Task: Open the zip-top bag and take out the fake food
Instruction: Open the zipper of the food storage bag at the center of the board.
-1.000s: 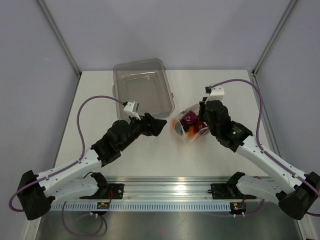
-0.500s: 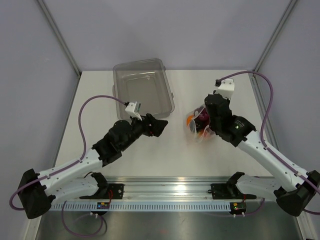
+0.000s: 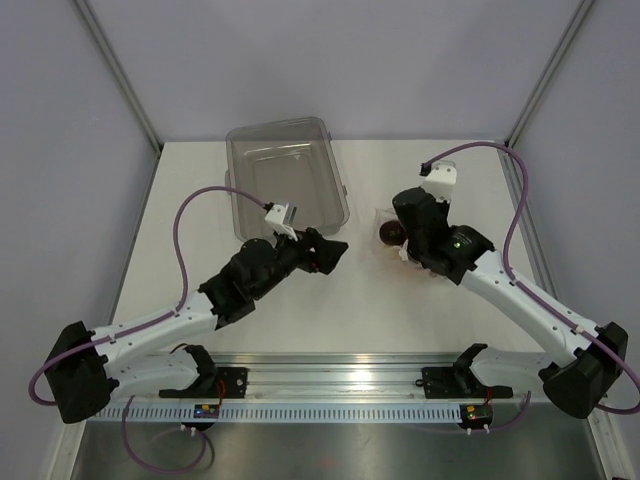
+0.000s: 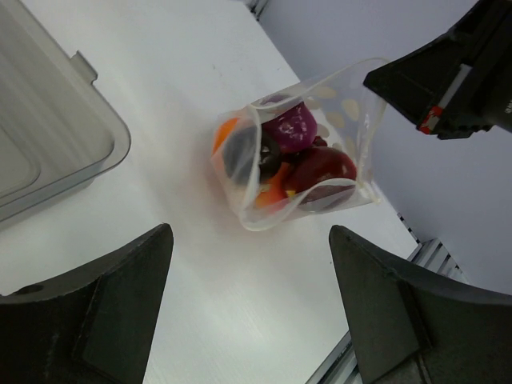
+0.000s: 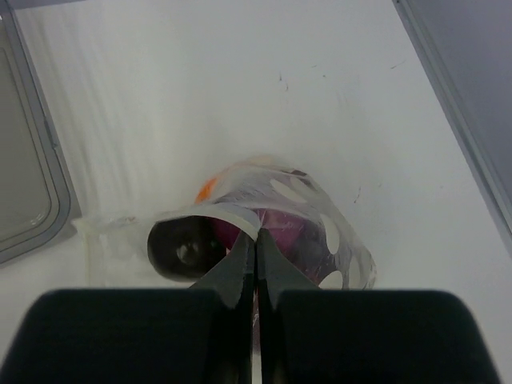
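White table (image 3: 300, 320) bore the zip-top bag (image 4: 296, 160) right of the bin (image 3: 285, 175), fake food (image 4: 292, 128) inside, its rim pinched by the right gripper (image 5: 256, 248); the left gripper (image 4: 248, 272) gaped wide. Film seemed soft, slippery; opposite lip suited a grasp.

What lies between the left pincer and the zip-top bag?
Nothing but bare table between left pincer and zip-top bag, per left wrist view.

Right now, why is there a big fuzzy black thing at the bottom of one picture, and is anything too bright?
Right wrist view: that blob is the right tool, too close to be in focus, and the table looks dull grey-white, not too bright. Left wrist view: the zip-top bag is sharp, and the left tool is only slightly soft. Top view: even light, faint shadows, nothing blurry.
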`<state>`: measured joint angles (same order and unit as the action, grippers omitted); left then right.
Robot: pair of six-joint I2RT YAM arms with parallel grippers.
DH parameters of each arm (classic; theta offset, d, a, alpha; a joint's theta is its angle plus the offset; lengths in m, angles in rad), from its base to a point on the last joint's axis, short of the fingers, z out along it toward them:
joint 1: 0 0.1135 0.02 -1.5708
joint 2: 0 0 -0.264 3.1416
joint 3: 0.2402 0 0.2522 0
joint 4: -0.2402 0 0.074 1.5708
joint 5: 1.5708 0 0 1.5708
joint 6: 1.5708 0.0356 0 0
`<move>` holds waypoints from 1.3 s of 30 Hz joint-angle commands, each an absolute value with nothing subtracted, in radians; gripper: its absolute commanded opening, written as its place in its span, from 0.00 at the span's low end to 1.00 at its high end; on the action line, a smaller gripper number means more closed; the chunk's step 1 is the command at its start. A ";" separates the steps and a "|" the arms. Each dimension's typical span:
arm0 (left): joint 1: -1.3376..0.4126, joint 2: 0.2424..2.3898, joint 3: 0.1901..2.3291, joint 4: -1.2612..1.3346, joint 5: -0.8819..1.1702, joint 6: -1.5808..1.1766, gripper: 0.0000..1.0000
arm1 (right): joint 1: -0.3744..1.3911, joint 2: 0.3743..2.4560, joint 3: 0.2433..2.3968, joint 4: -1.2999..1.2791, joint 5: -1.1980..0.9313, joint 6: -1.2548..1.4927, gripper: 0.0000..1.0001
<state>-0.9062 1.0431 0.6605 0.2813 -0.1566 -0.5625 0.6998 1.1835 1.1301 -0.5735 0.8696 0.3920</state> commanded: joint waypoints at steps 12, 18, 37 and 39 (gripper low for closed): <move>-0.969 1.226 0.719 0.540 -0.169 -0.407 0.81 | 0.710 1.060 1.063 -0.450 0.658 0.393 0.00; -0.969 1.299 0.735 0.597 -0.128 -0.371 0.80 | 0.713 1.060 1.058 -0.434 0.591 0.390 0.00; -0.969 1.342 0.739 0.653 -0.094 -0.408 0.67 | 0.741 1.085 1.054 -0.397 0.502 0.403 0.00; -0.969 1.354 0.755 0.641 -0.112 -0.410 0.65 | 0.750 1.083 1.051 -0.388 0.497 0.403 0.00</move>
